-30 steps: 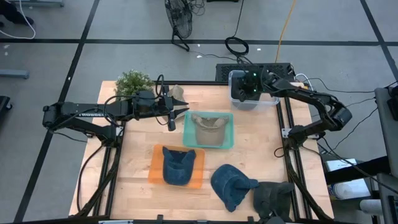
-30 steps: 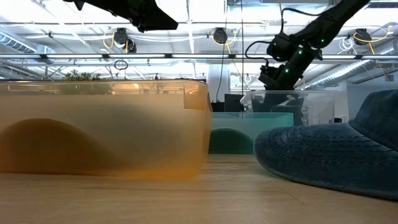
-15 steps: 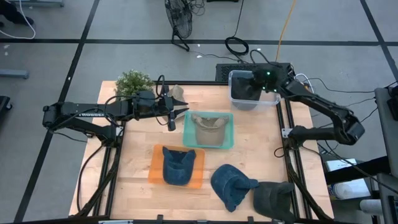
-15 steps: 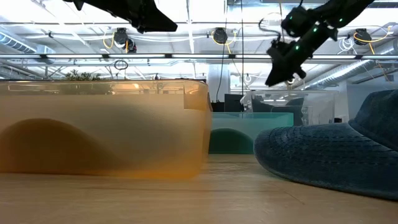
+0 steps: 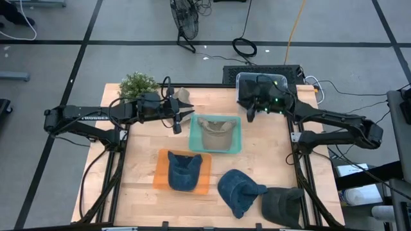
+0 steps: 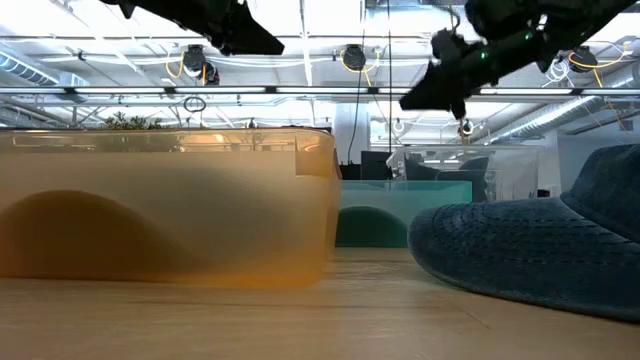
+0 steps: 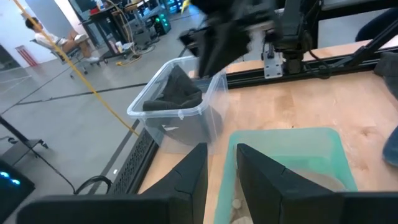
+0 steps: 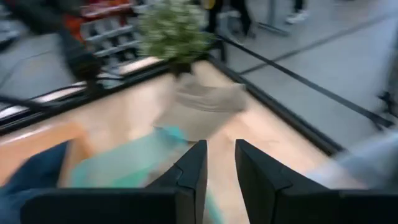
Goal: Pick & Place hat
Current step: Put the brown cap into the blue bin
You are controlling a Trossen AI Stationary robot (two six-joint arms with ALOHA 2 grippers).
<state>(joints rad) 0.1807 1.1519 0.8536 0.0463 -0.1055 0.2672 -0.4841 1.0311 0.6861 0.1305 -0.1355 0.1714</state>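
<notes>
Several hats are in view. A dark hat (image 5: 252, 91) lies inside the clear bin (image 5: 239, 79) at the far right, also seen in the left wrist view as the dark hat (image 7: 175, 94). A beige hat (image 5: 215, 131) sits in the teal bin (image 5: 192, 136), and a blue hat (image 5: 183, 172) in the orange bin (image 5: 159, 174). Another blue hat (image 5: 239, 191) and a dark grey hat (image 5: 282, 204) lie on the table's near side. My right gripper (image 5: 252, 109) hovers, slightly open and empty, by the clear bin's near-left corner. My left gripper (image 5: 185, 117) waits slightly open by the teal bin's far-left corner.
A potted plant (image 5: 137, 84) stands at the far-left corner with a loose beige hat (image 5: 183, 96) beside it. Bare wood shows between the teal bin and the right rail (image 5: 297, 147). The right wrist view is blurred; the plant (image 8: 174, 28) and beige hat (image 8: 205, 102) show in it.
My right gripper has risen out of the clear bin, swung toward the table's near-left, and turned to point toward the table's left. The dark hat stays in the clear bin.
</notes>
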